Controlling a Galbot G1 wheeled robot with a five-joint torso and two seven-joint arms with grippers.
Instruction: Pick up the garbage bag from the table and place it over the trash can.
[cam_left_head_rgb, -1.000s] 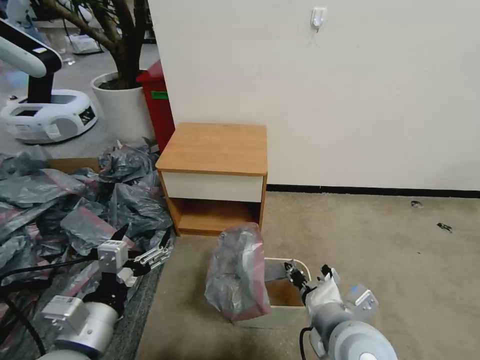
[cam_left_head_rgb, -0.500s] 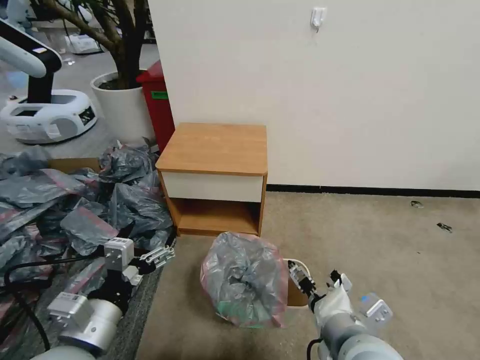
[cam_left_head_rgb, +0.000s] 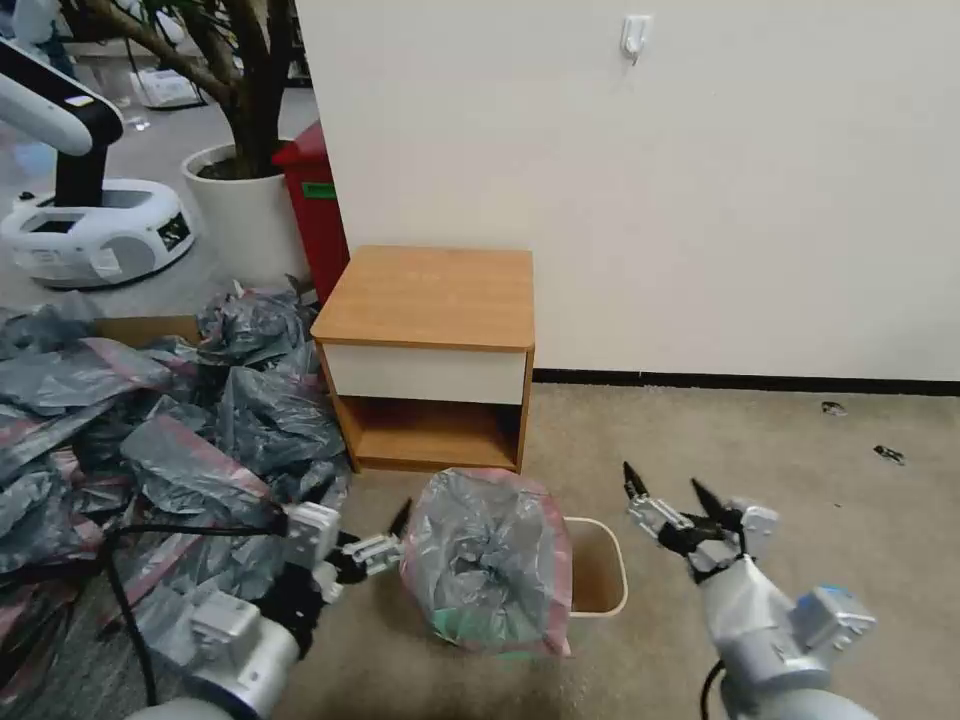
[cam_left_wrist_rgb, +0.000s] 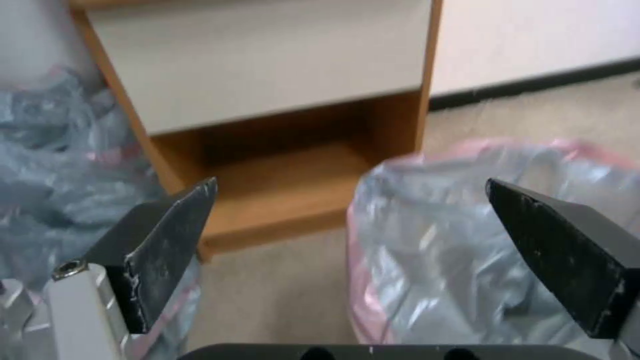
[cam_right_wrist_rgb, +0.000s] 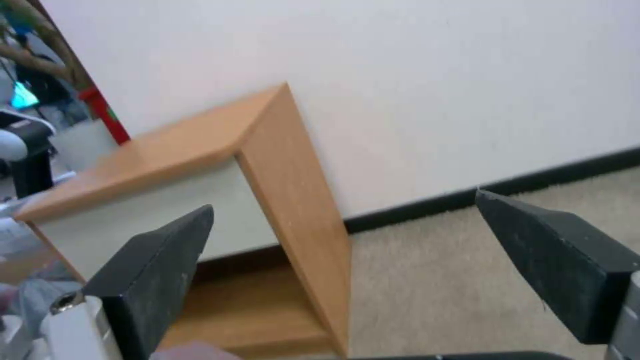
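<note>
Carpet ran to a white wall, where one desk (cam_left_head_rgb: 430, 300) stood bare-topped. One bag (cam_left_head_rgb: 490, 560) sat bunched over the near-left part of one bin (cam_left_head_rgb: 600, 580), the rest of the rim uncovered. Thin and limp, it would likely slip and crumple; its pink band looked the best hold. Left tool (cam_left_head_rgb: 385, 540), beside the bag, and right tool (cam_left_head_rgb: 665, 495), beyond the bin, gaped, holding nothing.

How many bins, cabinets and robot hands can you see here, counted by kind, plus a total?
Bins: 2, the beige trash can with the garbage bag over it, and the red bin.
Cabinets: 1, the table.
Hands: 2, the left hand and the right hand, both open.
Total: 5.
</note>
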